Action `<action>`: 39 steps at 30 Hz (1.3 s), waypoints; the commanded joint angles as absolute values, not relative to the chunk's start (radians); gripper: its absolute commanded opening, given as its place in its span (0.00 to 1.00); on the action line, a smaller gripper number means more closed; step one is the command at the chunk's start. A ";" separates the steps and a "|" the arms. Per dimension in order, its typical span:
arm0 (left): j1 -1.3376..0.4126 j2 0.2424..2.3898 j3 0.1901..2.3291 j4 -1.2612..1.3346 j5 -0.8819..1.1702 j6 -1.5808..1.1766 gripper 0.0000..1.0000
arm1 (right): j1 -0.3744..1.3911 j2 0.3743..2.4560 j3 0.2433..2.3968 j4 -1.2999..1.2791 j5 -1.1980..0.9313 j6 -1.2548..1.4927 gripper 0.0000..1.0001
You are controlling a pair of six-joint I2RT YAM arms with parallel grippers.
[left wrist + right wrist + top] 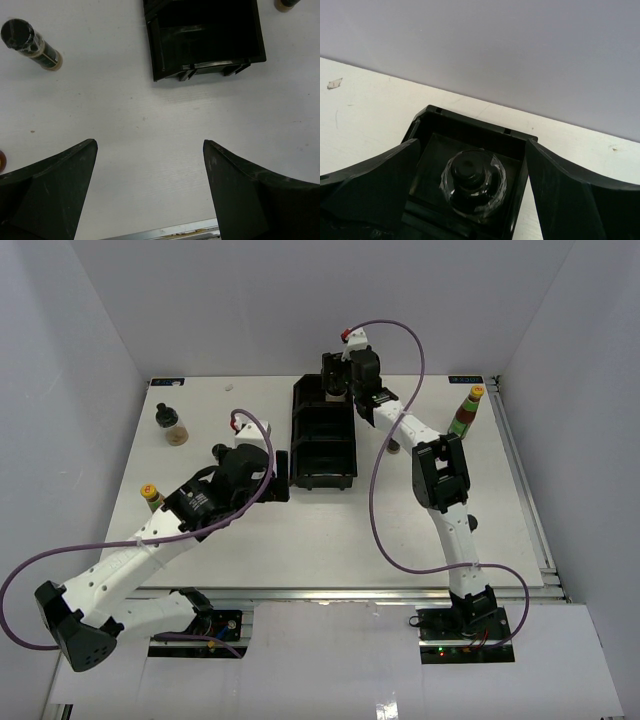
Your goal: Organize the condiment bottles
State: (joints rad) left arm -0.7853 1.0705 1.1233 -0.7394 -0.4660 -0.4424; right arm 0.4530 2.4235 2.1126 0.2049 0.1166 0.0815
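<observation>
Jaws of the right gripper (471, 146) are standing wide apart, gripping nothing, over a black-capped jar (472, 182) sitting in the far end compartment of the tray (470, 116). Left gripper (150, 145) is hanging open over the table (150, 115); one sauce bottle (466, 410) is standing right of the tray.

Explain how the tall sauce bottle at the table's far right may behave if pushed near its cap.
The tall sauce bottle stands upright and slim, so a high push would probably tip it, not slide it. Its body looks round, so once down it may roll.
</observation>
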 commanded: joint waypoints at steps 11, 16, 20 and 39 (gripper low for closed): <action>-0.241 1.492 1.691 -0.782 -0.244 -0.343 0.98 | 0.471 1.535 1.578 -0.218 -0.117 0.182 0.90; -0.029 1.639 1.777 -0.770 -0.146 -0.363 0.98 | 0.496 1.246 1.217 -0.180 -0.145 0.181 0.90; 0.063 1.713 1.756 -0.735 -0.169 -0.356 0.98 | 0.501 1.067 1.043 -0.115 -0.137 0.186 0.90; 0.213 1.968 1.782 -0.602 -0.126 -0.284 0.96 | 0.502 0.931 0.875 -0.017 -0.201 0.232 0.90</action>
State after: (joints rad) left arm 0.2187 1.9219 1.7467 -0.6238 -0.1326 -0.3205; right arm 0.4995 0.9307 0.8784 -0.0803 -0.1809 0.2223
